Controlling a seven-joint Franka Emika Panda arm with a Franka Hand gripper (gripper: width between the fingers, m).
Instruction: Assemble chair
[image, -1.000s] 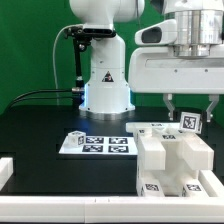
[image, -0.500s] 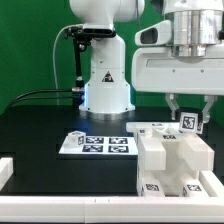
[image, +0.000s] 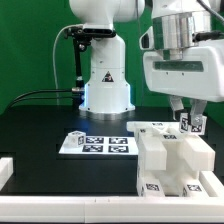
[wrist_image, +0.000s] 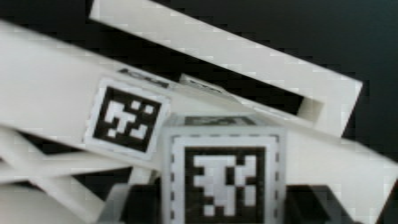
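The partly built chair (image: 170, 160) stands at the exterior view's front right, a blocky white structure with tags on its faces. My gripper (image: 189, 117) hangs just above its back right corner, shut on a small white tagged chair piece (image: 187, 124). In the wrist view this piece (wrist_image: 217, 172) fills the space between my dark fingers (wrist_image: 135, 196), its tag facing the camera. Behind it lie the chair's white slabs (wrist_image: 267, 62) and another tag (wrist_image: 128, 112). Whether the held piece touches the chair is hidden.
The marker board (image: 97, 144) lies flat on the black table, to the exterior view's left of the chair. The arm's white base (image: 105, 85) stands behind it. A white raised border (image: 6, 170) runs along the table's front and left edges.
The wrist has turned and leaned toward the exterior view's left. The held piece has stayed at about the same height. The grip has closed further.
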